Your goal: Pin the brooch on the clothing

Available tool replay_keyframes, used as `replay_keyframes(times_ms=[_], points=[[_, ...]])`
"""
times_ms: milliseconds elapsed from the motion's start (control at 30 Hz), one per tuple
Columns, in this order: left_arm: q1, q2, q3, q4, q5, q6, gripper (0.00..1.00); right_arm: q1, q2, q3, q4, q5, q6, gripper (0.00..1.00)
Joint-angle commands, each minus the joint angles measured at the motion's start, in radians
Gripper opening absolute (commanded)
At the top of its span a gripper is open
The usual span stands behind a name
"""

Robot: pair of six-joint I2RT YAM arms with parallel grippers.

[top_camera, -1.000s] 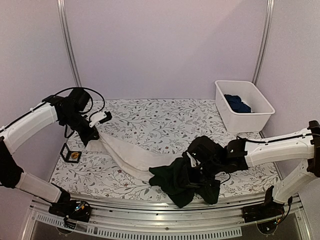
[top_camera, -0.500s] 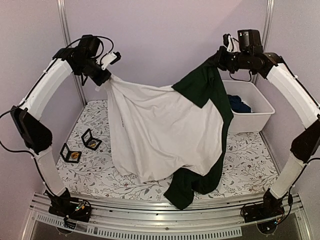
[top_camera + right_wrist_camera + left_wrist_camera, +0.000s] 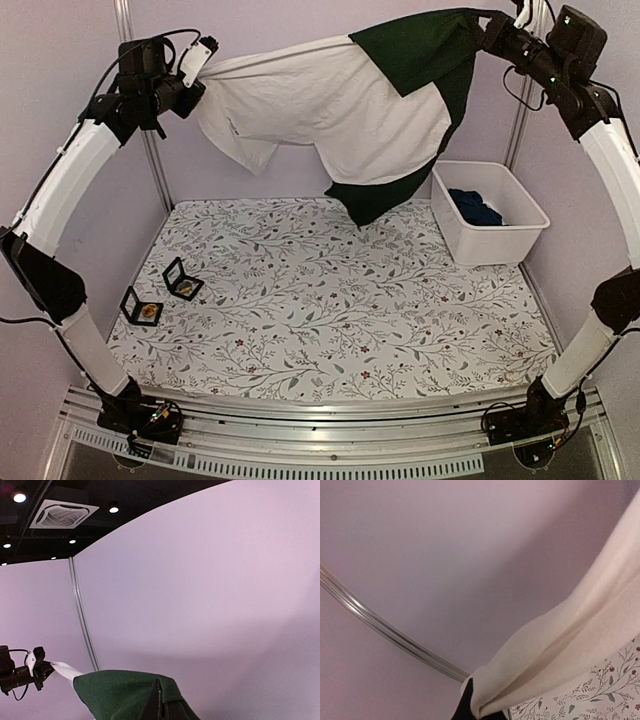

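Note:
The white T-shirt [image 3: 330, 110] with dark green sleeves hangs stretched high in the air between both arms, its print hidden. My left gripper [image 3: 200, 80] is shut on its white edge at the upper left; the white cloth [image 3: 560, 650] crosses the right side of the left wrist view. My right gripper [image 3: 490, 25] is shut on a dark green sleeve [image 3: 125, 695] at the upper right. The brooch [image 3: 148, 313] is a small gold piece in an open black box [image 3: 140, 305] at the table's left. A second open black box [image 3: 182, 280] lies beside it.
A white bin [image 3: 488, 212] holding a dark blue garment [image 3: 474, 207] stands at the back right. The floral tablecloth [image 3: 340, 300] covers the table. Metal frame posts [image 3: 124, 20] rise at the back corners.
Both arms have risen from the table to full height, lifting the shirt from a crumpled heap until it hangs spread out high, its lower hem off the table.

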Motion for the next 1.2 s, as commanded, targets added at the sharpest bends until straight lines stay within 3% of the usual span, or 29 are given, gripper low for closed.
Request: replay_keyframes(times_ms=[0,167,300,467,733,1067,1133,1167], points=[[0.0,-0.041,-0.209,-0.066,0.0,0.044,0.0,0.005,-0.117,-0.291,-0.121,-0.03,-0.043,0.0],[-0.031,-0.215,-0.633,-0.191,0.144,0.026,0.0,0.115,-0.417,-0.855,-0.204,-0.078,0.072,0.0],[-0.092,-0.308,-0.983,-0.269,0.271,0.03,0.0,0.217,-0.57,-1.194,-0.338,-0.104,0.295,0.0],[-0.15,-0.326,-1.191,-0.277,0.302,-0.01,0.0,0.382,-0.641,-1.518,-0.258,-0.17,0.578,0.0],[-0.157,-0.372,-1.282,-0.374,0.344,0.046,0.0,0.491,-0.476,-1.495,-0.371,-0.247,0.607,0.0],[-0.164,-0.457,-1.323,-0.519,0.338,0.133,0.0,0.5,-0.521,-1.428,-0.6,-0.301,0.572,0.0],[-0.164,-0.465,-1.335,-0.572,0.314,0.159,0.11,0.5,-0.55,-1.435,-0.648,-0.311,0.589,0.03],[-0.164,-0.467,-1.34,-0.609,0.308,0.178,0.27,0.501,-0.561,-1.425,-0.688,-0.295,0.593,0.2]])
